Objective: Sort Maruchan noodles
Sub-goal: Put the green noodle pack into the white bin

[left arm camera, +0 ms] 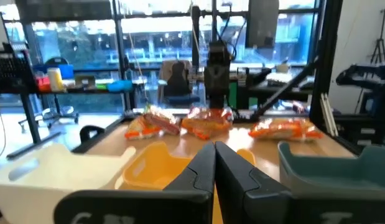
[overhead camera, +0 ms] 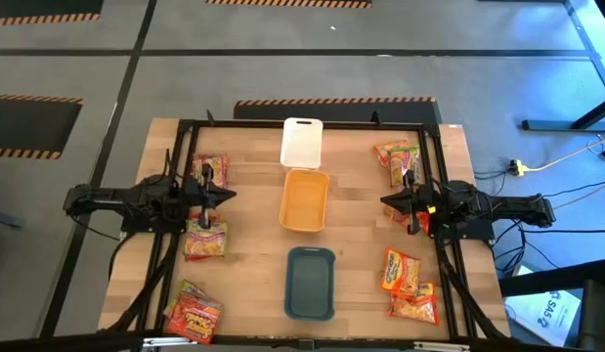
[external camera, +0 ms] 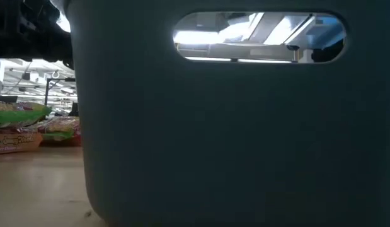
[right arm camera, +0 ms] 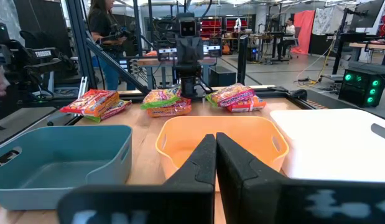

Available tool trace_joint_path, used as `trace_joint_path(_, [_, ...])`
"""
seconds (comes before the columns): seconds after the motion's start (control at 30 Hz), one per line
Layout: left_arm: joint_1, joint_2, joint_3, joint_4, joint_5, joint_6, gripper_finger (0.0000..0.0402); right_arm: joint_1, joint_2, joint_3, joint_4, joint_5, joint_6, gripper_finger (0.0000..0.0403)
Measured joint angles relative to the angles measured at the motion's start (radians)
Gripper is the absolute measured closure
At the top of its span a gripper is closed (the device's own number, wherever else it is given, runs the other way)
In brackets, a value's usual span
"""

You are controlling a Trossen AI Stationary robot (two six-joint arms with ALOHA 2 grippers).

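From above, you see a wooden table (overhead camera: 253,284) with three trays in a line down its middle: a white tray (overhead camera: 302,143) farthest from the front edge, an orange tray (overhead camera: 305,199) next, and a teal tray (overhead camera: 311,283) nearest the front. None of them has a packet in it. Your left gripper (overhead camera: 224,195) sits at the left side of the table, its fingers pressed together and holding nothing. Your right gripper (overhead camera: 388,202) mirrors it on the right side, also closed and empty. The noodle packets (overhead camera: 204,239) lie in small groups along both sides: one by the left gripper toward the back, one just in front of it, a pile at the front left corner, a pair at the back right, and several at the front right.

From table height, the teal tray's wall (external camera: 232,139) fills almost the whole picture, with its handle slot near the top. A few packets (external camera: 21,129) show on the table at the left.

From the left wrist, your closed fingers (left arm camera: 201,171) point across the orange tray (left arm camera: 155,165) toward the packets (left arm camera: 208,119) on the far side.

From the right wrist, the closed fingers (right arm camera: 204,165) face the orange tray (right arm camera: 220,140), with packets (right arm camera: 167,99) beyond it and a person (right arm camera: 105,37) standing in the room behind.
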Motion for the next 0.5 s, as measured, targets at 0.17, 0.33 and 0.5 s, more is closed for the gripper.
trace_joint_path(0.17, [0.0, 0.0, 0.0, 0.103, -0.056, -0.03, 0.0401, 0.0, 0.0, -0.001, 0.012, 0.016, -0.037, 0.0402])
trace_joint_path(0.33, [0.001, 0.0, 0.0, 0.171, -0.242, -0.057, 0.0401, 0.001, 0.0, -0.002, 0.12, 0.024, 0.065, 0.0402])
trace_joint_path(0.5, [0.03, 0.0, 0.0, 0.18, -0.288, -0.002, 0.0401, 0.0, 0.012, -0.002, 0.266, 0.206, 0.052, 0.0402])
